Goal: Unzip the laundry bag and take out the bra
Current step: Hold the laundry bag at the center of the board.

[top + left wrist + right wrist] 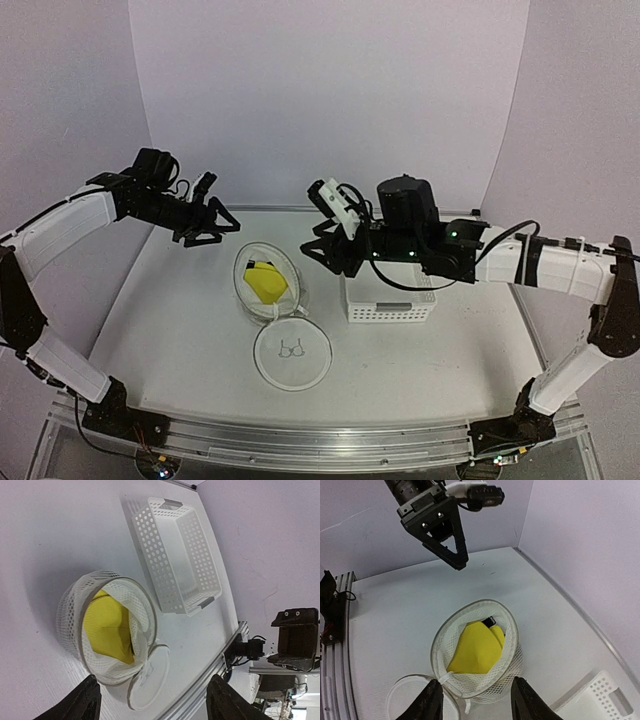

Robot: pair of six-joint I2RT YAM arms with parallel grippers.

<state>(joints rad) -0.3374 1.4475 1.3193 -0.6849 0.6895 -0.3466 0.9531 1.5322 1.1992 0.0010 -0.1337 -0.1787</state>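
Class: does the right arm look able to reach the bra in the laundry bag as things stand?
Probably yes: the laundry bag is unzipped, its lid lying aside, the bra lies exposed, and the right hand hovers open above, nothing between.

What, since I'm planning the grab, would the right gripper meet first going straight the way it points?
Probably the laundry bag's open rim, the yellow bra just inside; depth is unclear.

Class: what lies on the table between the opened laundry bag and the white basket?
Nothing: only bare table separates laundry bag and basket, clearest in the left wrist view.
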